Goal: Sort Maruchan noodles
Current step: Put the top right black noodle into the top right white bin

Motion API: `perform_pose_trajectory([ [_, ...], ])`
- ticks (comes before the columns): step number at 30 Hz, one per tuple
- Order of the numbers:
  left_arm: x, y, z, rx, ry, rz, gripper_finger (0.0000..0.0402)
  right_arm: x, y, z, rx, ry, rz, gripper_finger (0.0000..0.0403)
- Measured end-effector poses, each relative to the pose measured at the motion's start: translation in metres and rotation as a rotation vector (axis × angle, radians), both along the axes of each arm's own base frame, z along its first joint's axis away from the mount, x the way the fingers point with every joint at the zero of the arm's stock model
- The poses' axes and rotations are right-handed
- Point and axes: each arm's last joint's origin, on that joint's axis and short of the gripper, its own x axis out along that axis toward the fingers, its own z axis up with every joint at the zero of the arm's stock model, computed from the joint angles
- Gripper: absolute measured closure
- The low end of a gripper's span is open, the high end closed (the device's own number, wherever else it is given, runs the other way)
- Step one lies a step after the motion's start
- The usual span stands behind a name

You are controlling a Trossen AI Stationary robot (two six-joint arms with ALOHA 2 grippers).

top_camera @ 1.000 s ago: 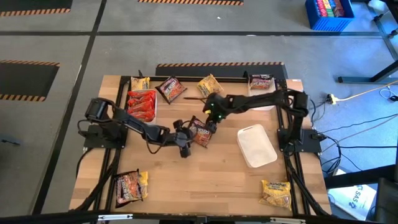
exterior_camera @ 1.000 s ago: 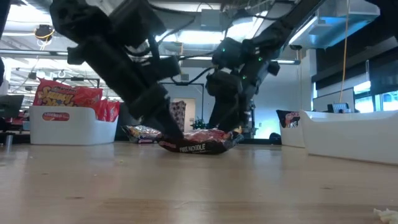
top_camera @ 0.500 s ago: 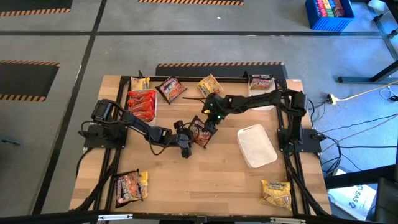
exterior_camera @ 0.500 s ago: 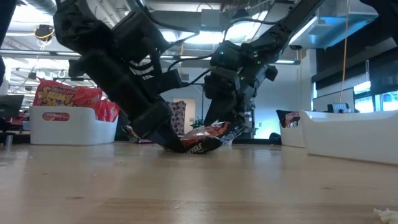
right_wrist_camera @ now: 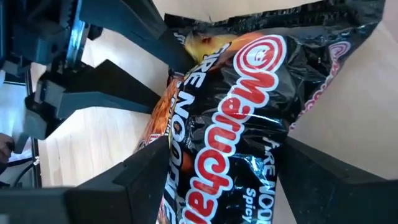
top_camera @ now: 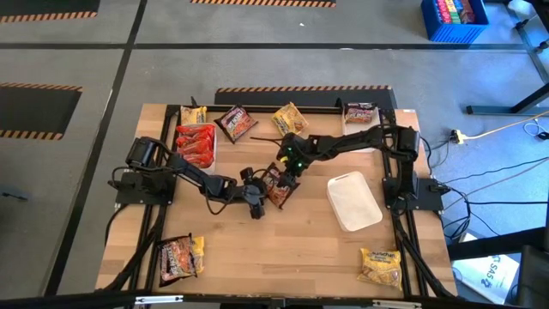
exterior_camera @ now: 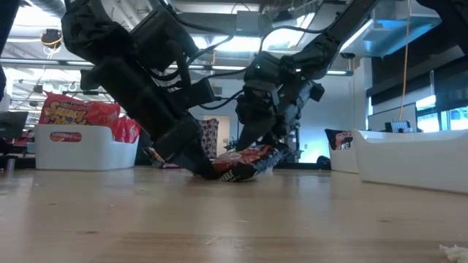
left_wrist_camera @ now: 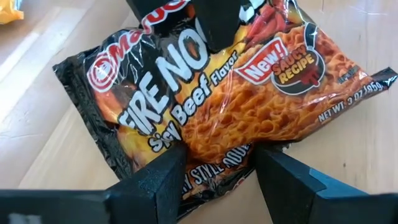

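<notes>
Change since a second ago: the dark packet point(exterior_camera: 238, 165), then flat on the wood, is now tipped up on its right-arm side; the right gripper has drawn in slightly toward the left one. Other items unmoved.

Near edge of table point(top_camera: 292, 249): mixed dark and yellow packets point(top_camera: 180, 254) at the left corner, yellow packet point(top_camera: 381, 266) at the right corner.

Centre: dark Fire Noodle packet point(top_camera: 276, 184), both grippers on it. Left gripper point(top_camera: 260, 190) has its fingers point(left_wrist_camera: 152, 186) at one long side, pinching it. Right gripper point(top_camera: 289, 172) has its fingers point(right_wrist_camera: 140, 171) at the opposite long side, clamping the crinkled wrapper point(right_wrist_camera: 249, 99). Long axis runs across the line between the grippers, on a diagonal across the table; printed face point(left_wrist_camera: 217, 99) upward. In the low view the side at the right gripper is raised, the side at the left gripper touching the wood.

Right of centre: white tray point(top_camera: 353, 200), tilted.

Far side: white tray of red-orange packets point(top_camera: 196, 144) at left; along the back edge a yellow packet point(top_camera: 193, 114), a dark packet point(top_camera: 236, 123), another yellow packet point(top_camera: 290, 117); a second tray with a dark packet point(top_camera: 359, 112) at the far right.

Surface: pale wood planks on a dark frame.

Room: grey floor with striped hazard tape point(top_camera: 302, 88), blue crate point(top_camera: 454, 19), cables at right; the low view shows ceiling lights and windows.
</notes>
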Motion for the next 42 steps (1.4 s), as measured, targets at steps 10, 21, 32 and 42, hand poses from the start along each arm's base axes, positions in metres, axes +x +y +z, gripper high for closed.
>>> perform_pose_trajectory([
  [10,0.001,-0.001,0.001,-0.004,-0.021,-0.008,0.0217,0.002,0.005,0.001,0.054,-0.006,0.002,0.0143],
  [21,0.003,-0.011,0.007,0.114,-0.075,-0.014,0.0218,0.003,0.007,0.001,0.071,0.032,-0.071,0.0143],
  [32,0.002,-0.016,0.006,0.123,-0.066,-0.025,0.0218,0.004,0.012,0.001,0.009,-0.011,0.013,0.0216],
  [42,-0.014,-0.031,0.027,0.157,0.008,-0.074,0.0218,0.004,0.013,0.008,-0.076,-0.071,0.086,0.0271],
])
